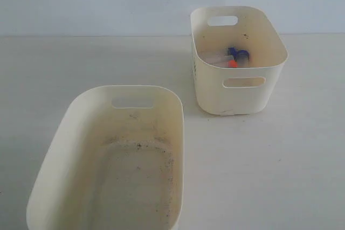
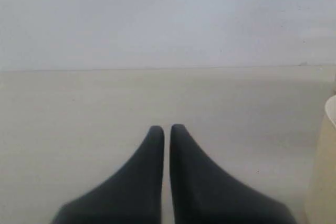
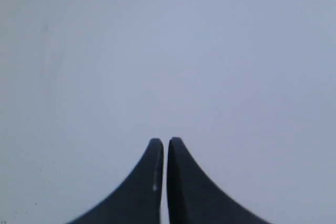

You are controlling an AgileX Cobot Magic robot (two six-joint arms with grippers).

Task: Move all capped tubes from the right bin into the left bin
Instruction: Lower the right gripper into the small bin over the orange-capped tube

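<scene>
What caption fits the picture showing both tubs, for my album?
Capped tubes, blue and orange, lie in the right bin; the dirt-speckled left bin shows none yet.

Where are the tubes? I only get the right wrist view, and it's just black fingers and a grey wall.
Observer: The capped tubes lie inside the right bin, one with an orange cap, the others blue.
Operator: Is anything in the other bin?
Observer: No tubes that I can see in the left bin, only dark specks on its floor.
Operator: What about the other gripper?
Observer: The left gripper is shut and points across the table.
</scene>
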